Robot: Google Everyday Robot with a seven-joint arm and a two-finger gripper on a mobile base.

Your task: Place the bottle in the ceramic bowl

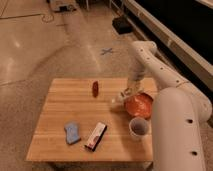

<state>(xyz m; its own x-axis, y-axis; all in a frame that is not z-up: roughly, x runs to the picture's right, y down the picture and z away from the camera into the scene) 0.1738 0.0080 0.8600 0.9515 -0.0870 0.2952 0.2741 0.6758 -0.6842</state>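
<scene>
The orange-red ceramic bowl [140,105] sits on the right side of the wooden table [60,112]. My gripper [127,94] hangs from the white arm just above the bowl's left rim. It is opening around the small pale bottle [119,99], which sticks out to the lower left of the fingers, over the table right beside the bowl's edge. The bottle is off the table surface and outside the bowl.
A white cup [138,128] stands just in front of the bowl. A small dark reddish-brown object [95,88] lies at the table's back middle. A blue sponge [72,133] and a flat black-and-red box [96,136] lie at the front. My white arm fills the right side.
</scene>
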